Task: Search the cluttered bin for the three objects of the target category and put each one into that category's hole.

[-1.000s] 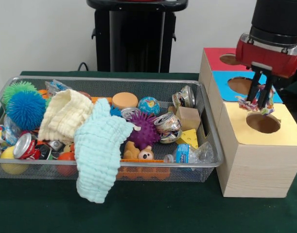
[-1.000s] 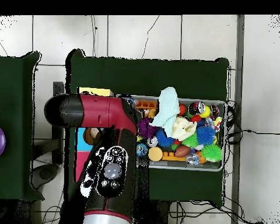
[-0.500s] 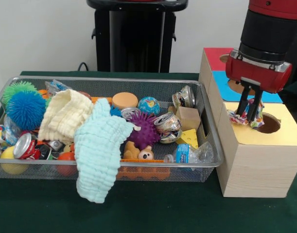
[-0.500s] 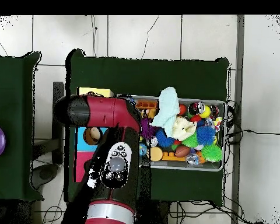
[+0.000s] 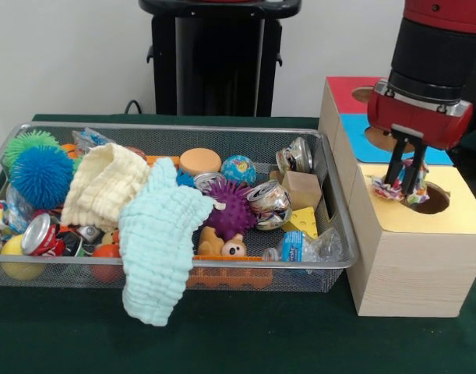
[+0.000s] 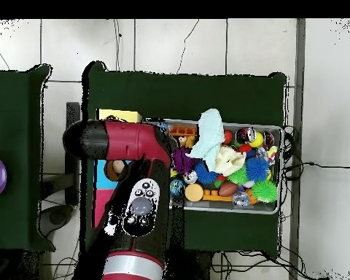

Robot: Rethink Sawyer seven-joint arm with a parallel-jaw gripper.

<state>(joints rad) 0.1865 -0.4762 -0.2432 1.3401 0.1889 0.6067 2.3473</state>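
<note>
Wrapper (image 5: 400,181), crumpled and multicoloured, is pinched between the black fingers (image 5: 396,164) of the gripper (image 5: 406,173) and hangs at the left rim of the hole (image 5: 430,198) in the yellow top of the wooden box (image 5: 413,261).

Largest to smallest: the red and black arm (image 6: 130,191) covers most of the box in the overhead view. The wire bin (image 5: 222,274) stands just left of the box on the green table (image 5: 245,343). A pale blue cloth (image 5: 158,238) drapes over the bin's near wall; a cream cloth (image 5: 102,185) lies beside it. A blue spiky ball (image 5: 40,175) and a purple spiky ball (image 5: 230,210) sit among the clutter, with crushed cans (image 5: 269,202), a cardboard cube (image 5: 301,189) and a cheese wedge (image 5: 303,222) towards the box side. Behind the yellow panel lie a blue panel (image 5: 362,136) and a red panel (image 5: 343,92), each with its own hole.
</note>
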